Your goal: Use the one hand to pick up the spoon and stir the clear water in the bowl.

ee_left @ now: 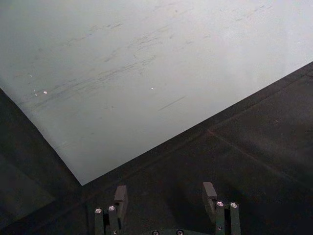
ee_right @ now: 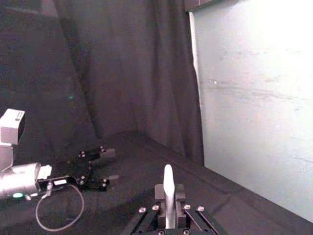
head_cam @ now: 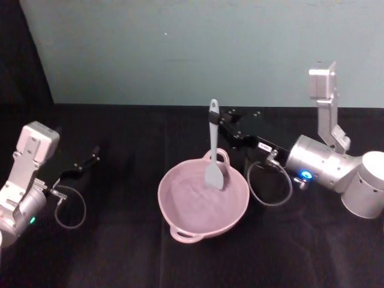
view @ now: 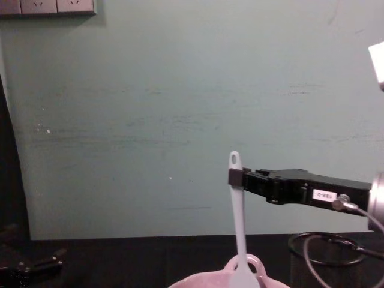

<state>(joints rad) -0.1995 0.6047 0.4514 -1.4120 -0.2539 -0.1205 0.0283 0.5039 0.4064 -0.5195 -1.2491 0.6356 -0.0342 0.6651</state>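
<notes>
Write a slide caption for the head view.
Right gripper holds the spoon upright, blade in the pink bowl; left gripper parked open at left.

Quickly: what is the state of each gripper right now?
Left gripper: open, holding nothing, idle at the left.
Right gripper: shut on the spoon, blade down in the bowl.

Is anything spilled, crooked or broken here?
Nothing stands out. The right pincer holds the spoon nearly upright by its handle, blade down in the pink bowl. The bowl sits level on the black table, with no puddle around it. The left pincer rests open, off to the left.
</notes>
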